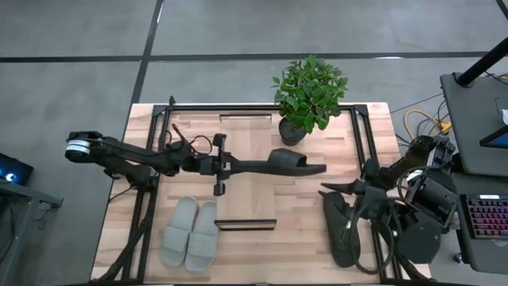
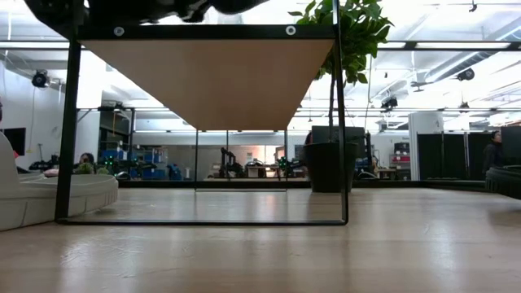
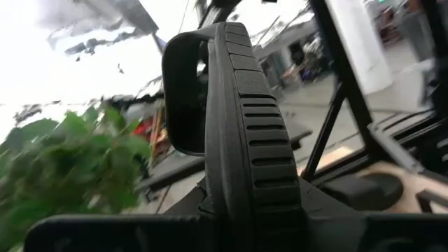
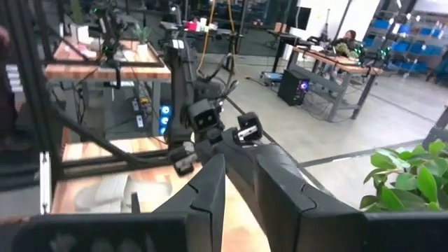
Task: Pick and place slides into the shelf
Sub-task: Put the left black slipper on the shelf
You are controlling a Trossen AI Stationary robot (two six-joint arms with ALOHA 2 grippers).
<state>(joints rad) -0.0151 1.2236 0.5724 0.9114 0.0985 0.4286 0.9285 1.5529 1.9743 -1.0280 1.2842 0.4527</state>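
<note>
My left gripper [image 1: 240,165] reaches across the shelf's wooden plank [image 1: 246,191] and is shut on a black slide [image 1: 300,163]. The slide is held high, just past the plank's right edge and near the plant pot [image 1: 292,131]. My right gripper [image 4: 234,157] hangs in the air a little right of that slide. It points toward the slide with a narrow gap between its fingers and nothing in it. A second black slide [image 1: 341,230] lies on the table under the right arm. The pale grey pair [image 1: 190,233] lies sole down, side by side, at the near left. My left gripper pinches the black slide's sole at the end away from the strap [image 3: 255,199], one finger [image 3: 210,203] on each flat side. The fingers come level from the table's left and lie along the slide. The slide hangs clear on its long edge, strap [image 3: 183,91] toward the far side.
A potted plant [image 1: 309,91] stands at the far side, right of the shelf. Dark metal frames [image 1: 151,159] run along both table sides. In the low view the shelf's legs [image 2: 69,130] and plank underside [image 2: 207,81] stand ahead. Cables lie by the right arm's base [image 1: 373,254].
</note>
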